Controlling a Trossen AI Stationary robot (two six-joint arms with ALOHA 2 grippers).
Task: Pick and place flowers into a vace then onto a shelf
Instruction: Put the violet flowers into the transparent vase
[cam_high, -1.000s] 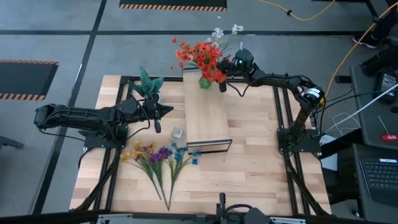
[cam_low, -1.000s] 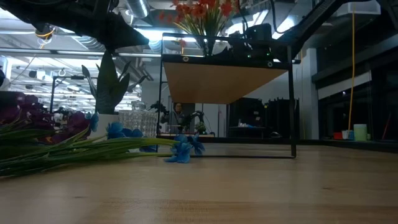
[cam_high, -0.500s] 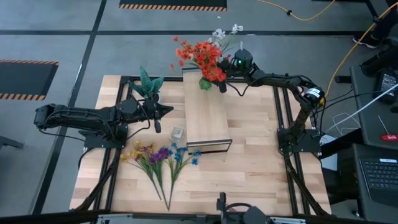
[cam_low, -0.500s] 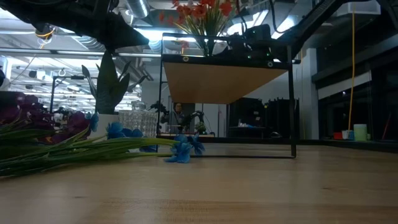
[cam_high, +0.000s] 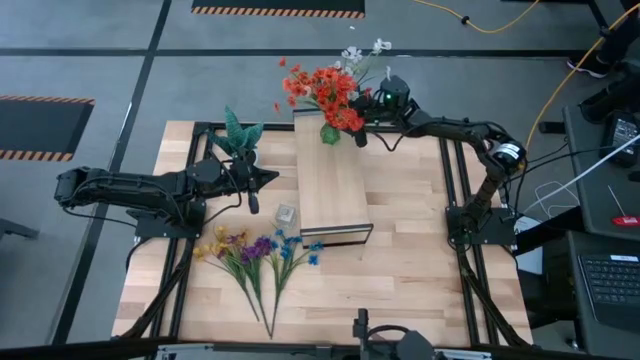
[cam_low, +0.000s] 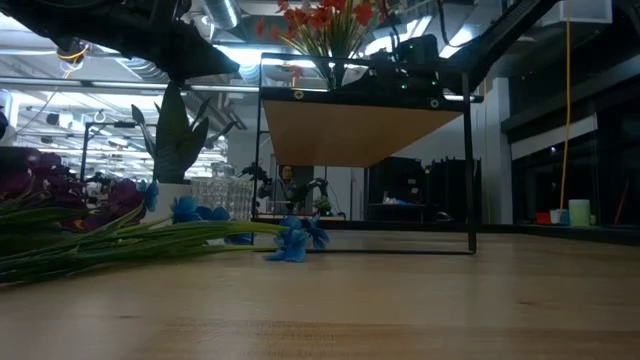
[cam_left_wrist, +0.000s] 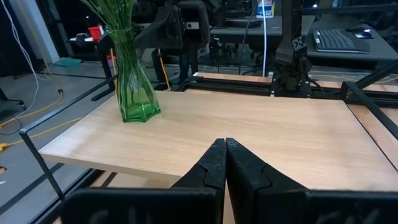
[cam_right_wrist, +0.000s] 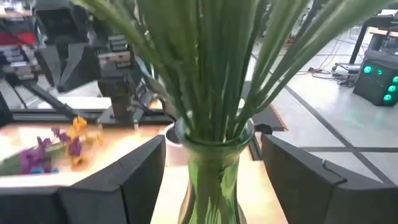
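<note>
A green glass vase (cam_high: 329, 133) with red-orange and white flowers (cam_high: 325, 92) stands upright on its base at the far end of the pale wood shelf (cam_high: 333, 190). My right gripper (cam_right_wrist: 212, 142) is open at that end. Its fingers (cam_right_wrist: 134, 180) stand on either side of the vase (cam_right_wrist: 214, 177) with a gap on each side. My left gripper (cam_left_wrist: 225, 148) is shut and holds nothing. It waits level, left of the shelf (cam_left_wrist: 249, 127), pointing at it. Yellow, purple and blue flowers (cam_high: 258, 255) lie on the tabletop near the front.
A spiky green plant in a white pot (cam_high: 238, 135) stands at the far left, beside my left arm. A small clear glass object (cam_high: 286, 213) sits by the shelf's left edge. The black frame rails (cam_high: 455, 200) run along both sides of the table.
</note>
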